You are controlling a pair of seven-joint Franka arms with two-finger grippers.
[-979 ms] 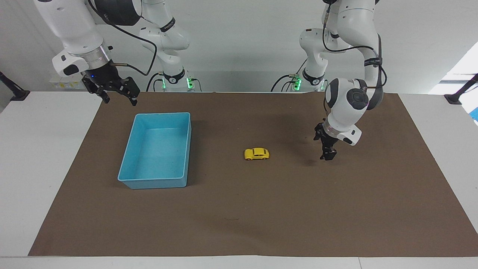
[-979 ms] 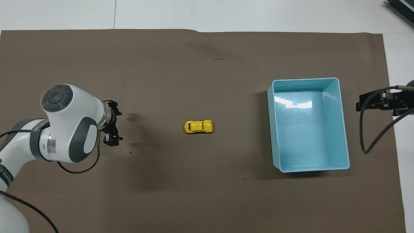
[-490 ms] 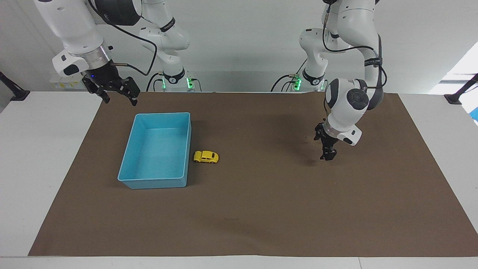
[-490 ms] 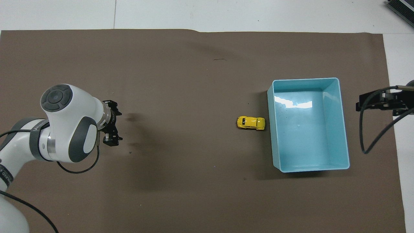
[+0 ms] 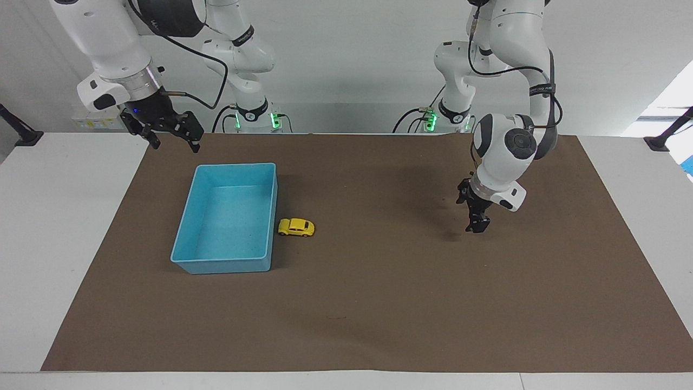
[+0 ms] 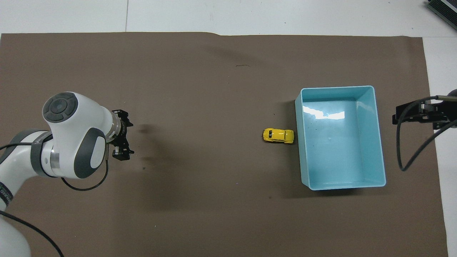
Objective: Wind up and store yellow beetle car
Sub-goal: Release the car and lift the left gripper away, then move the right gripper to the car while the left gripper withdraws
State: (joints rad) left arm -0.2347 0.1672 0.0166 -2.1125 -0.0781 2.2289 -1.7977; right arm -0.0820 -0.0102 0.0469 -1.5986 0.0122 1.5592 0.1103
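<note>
Car against bin wall, mat around open.

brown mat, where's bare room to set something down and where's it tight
Most of the brown mat is bare: the wide stretch between the yellow beetle car and the open left gripper, and the whole strip farther from the robots than the blue bin. It is tight only where the car sits against the bin's wall. The open right gripper waits over the mat's edge.
</note>
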